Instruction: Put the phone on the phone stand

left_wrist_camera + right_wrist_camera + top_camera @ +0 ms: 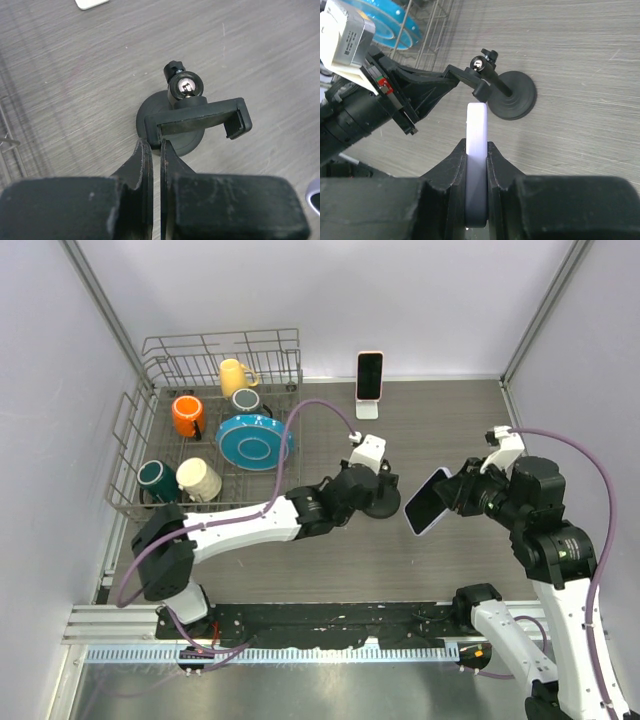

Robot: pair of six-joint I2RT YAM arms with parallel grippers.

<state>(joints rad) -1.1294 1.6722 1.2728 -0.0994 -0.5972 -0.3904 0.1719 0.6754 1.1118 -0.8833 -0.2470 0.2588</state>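
The black phone stand (pixel 383 506) sits at mid-table, a round base with a ball-joint cradle (pixel 200 116). My left gripper (pixel 154 142) is shut on the left end of the cradle; it also shows in the right wrist view (pixel 427 90). My right gripper (pixel 476 146) is shut on the phone (pixel 476 125), which has a lavender case and is seen edge-on. In the top view the phone (pixel 425 502) hangs tilted above the table just right of the stand, with the right gripper (pixel 458 490) on its right end. The stand's base (pixel 515 95) lies just beyond the phone.
A wire dish rack (pixel 150 390) stands at the back left with several mugs and a blue plate (pixel 252 440). A second phone (pixel 369 374) stands on a white holder (pixel 367 409) at the back centre. Walls close in the left and right sides.
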